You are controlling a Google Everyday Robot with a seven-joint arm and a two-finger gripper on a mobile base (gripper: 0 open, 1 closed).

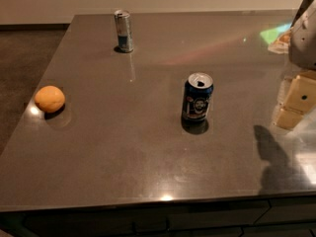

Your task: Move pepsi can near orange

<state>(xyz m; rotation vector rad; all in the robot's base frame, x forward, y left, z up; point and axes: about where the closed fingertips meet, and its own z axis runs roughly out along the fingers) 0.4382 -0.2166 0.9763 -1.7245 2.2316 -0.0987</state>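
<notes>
The pepsi can [198, 97], dark blue with a round white-and-red logo and an opened silver top, stands upright near the middle of the dark table [148, 152]. The orange [49, 98] lies near the table's left edge, well to the left of the can. My gripper [295, 107], with cream-coloured fingers [302, 95], hangs over the table's right side, well to the right of the can and apart from it. It is open and holds nothing.
A slimmer silver-and-light-blue can [124, 30] stands upright at the back left of the table. A patch of coloured light falls on the table at the far right back, partly behind my arm [305, 33]. The gripper's shadow [276, 162] falls on the front right.
</notes>
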